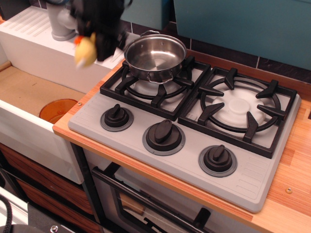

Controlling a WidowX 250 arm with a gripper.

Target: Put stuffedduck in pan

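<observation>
The yellow stuffedduck (85,50) hangs in the air at the upper left, held by my black gripper (93,44), which is shut on it and blurred by motion. The duck is well above the counter, left of the pan. The shiny steel pan (155,57) stands empty on the back left burner grate (154,83). The duck is about half a pan's width to the left of the pan's rim.
Three black knobs (164,136) line the grey stove front. The right burner grate (239,108) is bare. A white sink (34,87) with an orange bowl lies to the left. A grey faucet base (62,26) stands behind it.
</observation>
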